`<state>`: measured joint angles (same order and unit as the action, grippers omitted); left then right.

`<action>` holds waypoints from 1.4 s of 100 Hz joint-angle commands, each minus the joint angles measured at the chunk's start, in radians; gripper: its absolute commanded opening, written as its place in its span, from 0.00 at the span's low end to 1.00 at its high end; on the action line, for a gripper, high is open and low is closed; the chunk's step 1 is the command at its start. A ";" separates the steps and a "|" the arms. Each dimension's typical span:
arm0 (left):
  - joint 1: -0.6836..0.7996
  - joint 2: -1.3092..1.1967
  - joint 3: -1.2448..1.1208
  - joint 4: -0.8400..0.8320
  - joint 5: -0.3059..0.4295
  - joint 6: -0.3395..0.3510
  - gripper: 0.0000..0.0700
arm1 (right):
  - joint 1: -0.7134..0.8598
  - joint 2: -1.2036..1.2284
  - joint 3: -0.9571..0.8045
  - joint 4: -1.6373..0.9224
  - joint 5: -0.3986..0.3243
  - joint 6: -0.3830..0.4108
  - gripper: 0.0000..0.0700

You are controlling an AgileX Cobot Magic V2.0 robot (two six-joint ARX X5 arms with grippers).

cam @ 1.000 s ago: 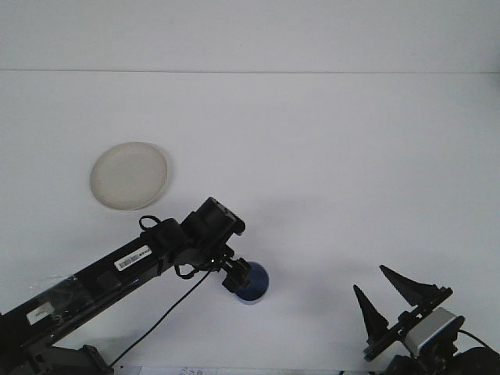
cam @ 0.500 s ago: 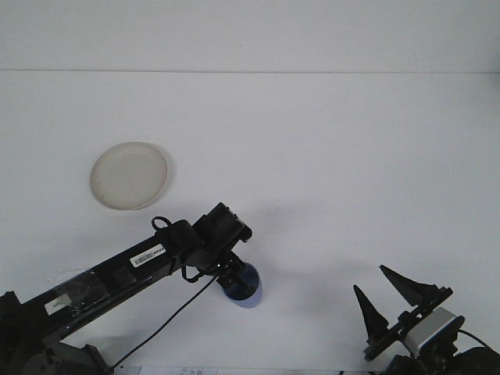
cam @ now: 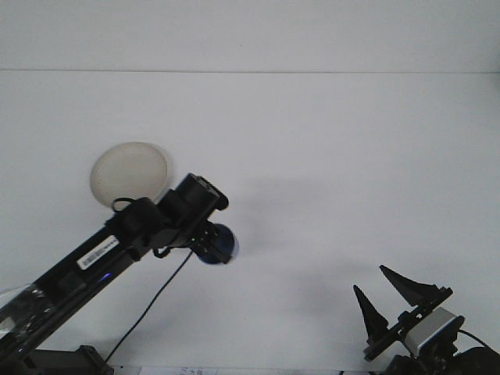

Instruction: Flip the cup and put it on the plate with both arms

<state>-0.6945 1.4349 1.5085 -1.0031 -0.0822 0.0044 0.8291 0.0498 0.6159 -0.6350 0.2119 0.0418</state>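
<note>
A dark blue cup (cam: 219, 244) hangs above the white table, held at the end of my left arm. My left gripper (cam: 207, 242) is shut on the cup, its fingers mostly hidden behind the wrist housing. The cream round plate (cam: 129, 173) lies on the table up and to the left of the cup, with the arm's wrist overlapping its lower right rim. My right gripper (cam: 388, 291) stands open at the bottom right, two black pointed fingers spread apart with nothing between them.
The table's far edge (cam: 250, 72) runs across the top below a white wall. A black cable (cam: 160, 301) hangs under the left arm.
My left arm has lifted and swung up and left with the cup, from the table's lower middle toward the plate. The right gripper has not moved.
</note>
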 commanded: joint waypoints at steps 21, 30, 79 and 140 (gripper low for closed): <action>0.374 0.010 0.146 0.000 -0.060 0.067 0.01 | 0.008 0.002 0.002 0.007 0.000 0.007 0.61; 0.513 0.034 0.146 0.054 -0.056 0.066 0.01 | 0.008 0.002 0.002 0.007 0.000 0.007 0.61; 0.790 0.313 0.146 0.192 0.054 0.040 0.01 | 0.008 0.002 0.002 0.006 0.003 0.007 0.61; 0.774 0.436 0.161 0.211 0.056 -0.013 0.77 | 0.008 0.002 0.002 0.006 0.003 0.007 0.61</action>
<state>0.0807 1.8450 1.6337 -0.7895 -0.0284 0.0219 0.8291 0.0498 0.6159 -0.6380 0.2131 0.0418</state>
